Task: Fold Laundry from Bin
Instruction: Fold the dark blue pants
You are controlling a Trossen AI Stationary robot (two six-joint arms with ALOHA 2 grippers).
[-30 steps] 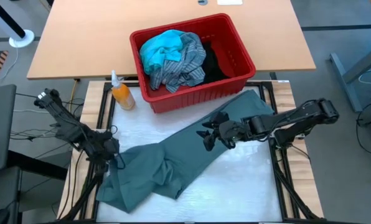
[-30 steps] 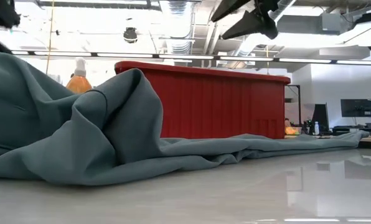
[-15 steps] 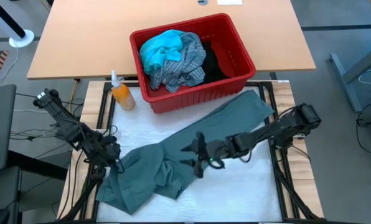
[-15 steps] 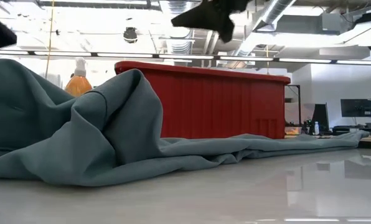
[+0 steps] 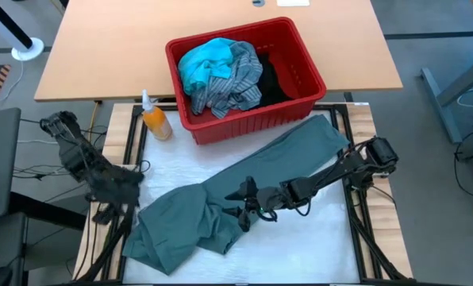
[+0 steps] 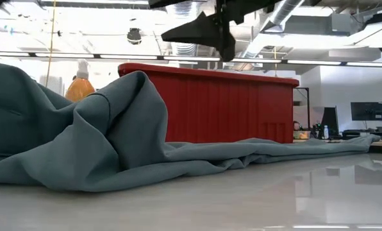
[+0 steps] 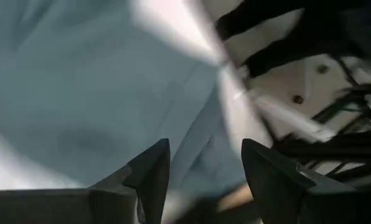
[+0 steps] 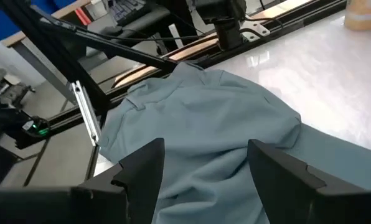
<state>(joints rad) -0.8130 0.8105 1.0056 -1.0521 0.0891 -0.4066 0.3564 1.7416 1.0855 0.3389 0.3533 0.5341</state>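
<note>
Right arm stretched low across the tabletop
Right gripper (image 5: 247,208), fingers apart and empty, hovers over the grey-green garment (image 5: 221,206); left gripper (image 5: 109,208) open at the tabletop's left edge.

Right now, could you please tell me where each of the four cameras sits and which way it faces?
High view: overhead, straight down on the table; both arms, red bin, grey-green garment, right gripper open above it.
Low view: table height, level across the garment to the bin; one gripper overhead.
Left wrist: past the open left gripper onto the garment and table frame.
Right wrist: past open fingers down on the garment.
Shared: all four show the garment.
</note>
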